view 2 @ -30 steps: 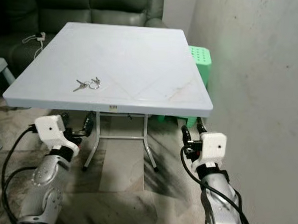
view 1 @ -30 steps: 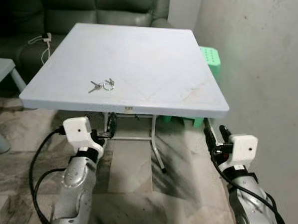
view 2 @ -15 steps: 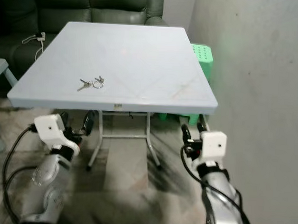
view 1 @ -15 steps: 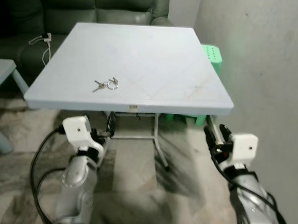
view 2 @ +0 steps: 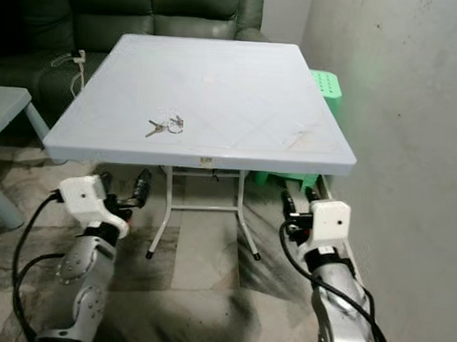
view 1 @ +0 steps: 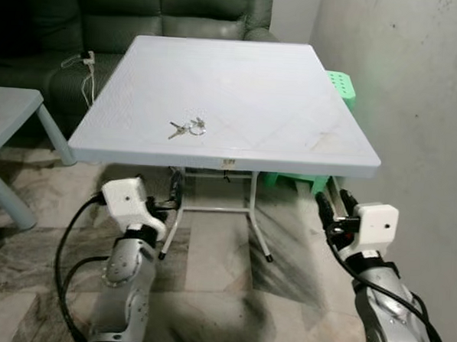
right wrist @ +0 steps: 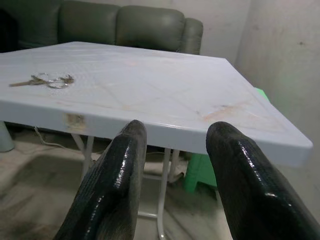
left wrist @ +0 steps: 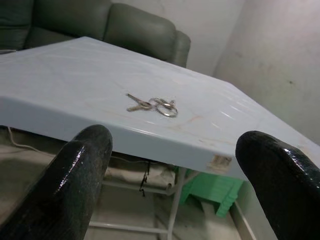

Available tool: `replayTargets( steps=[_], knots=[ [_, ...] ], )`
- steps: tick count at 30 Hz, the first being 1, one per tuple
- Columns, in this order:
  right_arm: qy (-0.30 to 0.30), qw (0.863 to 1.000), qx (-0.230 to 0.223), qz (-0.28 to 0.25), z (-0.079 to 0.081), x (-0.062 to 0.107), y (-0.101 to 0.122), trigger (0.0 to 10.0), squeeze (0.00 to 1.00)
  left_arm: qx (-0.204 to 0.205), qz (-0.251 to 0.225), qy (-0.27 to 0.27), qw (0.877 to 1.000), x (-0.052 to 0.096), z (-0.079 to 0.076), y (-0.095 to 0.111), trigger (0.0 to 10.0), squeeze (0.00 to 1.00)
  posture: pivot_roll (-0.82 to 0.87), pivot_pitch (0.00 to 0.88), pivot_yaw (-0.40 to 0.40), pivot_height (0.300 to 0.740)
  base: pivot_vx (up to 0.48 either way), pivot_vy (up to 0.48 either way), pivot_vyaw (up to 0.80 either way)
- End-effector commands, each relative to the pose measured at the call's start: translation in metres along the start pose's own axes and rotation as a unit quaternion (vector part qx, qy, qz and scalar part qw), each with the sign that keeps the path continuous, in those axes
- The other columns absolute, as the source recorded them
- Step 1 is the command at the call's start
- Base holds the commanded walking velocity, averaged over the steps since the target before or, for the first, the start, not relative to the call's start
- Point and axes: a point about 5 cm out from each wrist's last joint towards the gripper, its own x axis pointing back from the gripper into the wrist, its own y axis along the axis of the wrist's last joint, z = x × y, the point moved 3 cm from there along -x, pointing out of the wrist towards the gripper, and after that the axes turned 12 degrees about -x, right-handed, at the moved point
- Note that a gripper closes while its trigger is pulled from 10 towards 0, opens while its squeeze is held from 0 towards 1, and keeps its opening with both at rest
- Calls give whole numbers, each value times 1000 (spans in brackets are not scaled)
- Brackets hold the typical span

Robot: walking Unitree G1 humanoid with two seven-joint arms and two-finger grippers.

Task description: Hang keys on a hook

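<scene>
A small bunch of keys (view 1: pixel 187 127) on a ring lies on the pale blue square table (view 1: pixel 249 72), near its front edge and left of centre. Both grippers hang below the table's front edge, short of it. My left gripper (view 1: pixel 174 193) is open, its fingers wide apart and empty; in the left wrist view the keys (left wrist: pixel 152 104) lie on the tabletop beyond the fingers (left wrist: pixel 82 170). My right gripper (view 1: pixel 332 209) is open with a narrower gap and holds nothing; it sits under the table's front right corner.
A dark green sofa (view 1: pixel 183 11) stands behind the table with a white cable (view 1: pixel 87 62) on its seat. A green plastic stool (view 1: pixel 342 79) sits by the grey wall (view 1: pixel 417 89) on the right. A low pale table (view 1: pixel 9 110) is at the left. Marble floor lies in front.
The whole picture has shifted right, so the camera has moved. The keys stay in place on the table. Both arms keep the same pose.
</scene>
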Motion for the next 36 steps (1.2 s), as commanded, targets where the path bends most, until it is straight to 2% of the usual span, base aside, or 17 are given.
replayTargets(
  steps=[1, 36],
  knots=[
    [-1, 1000, 0, -1, -2, 0, 1, 10000, 0, 1, 0, 0, 1000, 0, 0, 0, 10000, 0, -6, 25, -43, 721, 0, 296, 0],
    [0, 1000, -2, 1, -1, 1, 1, 10000, 0, 3, 5, 7, 1000, 2, 2, -2, 10000, 0, -2, 39, -48, 721, 0, 282, 0]
  ],
)
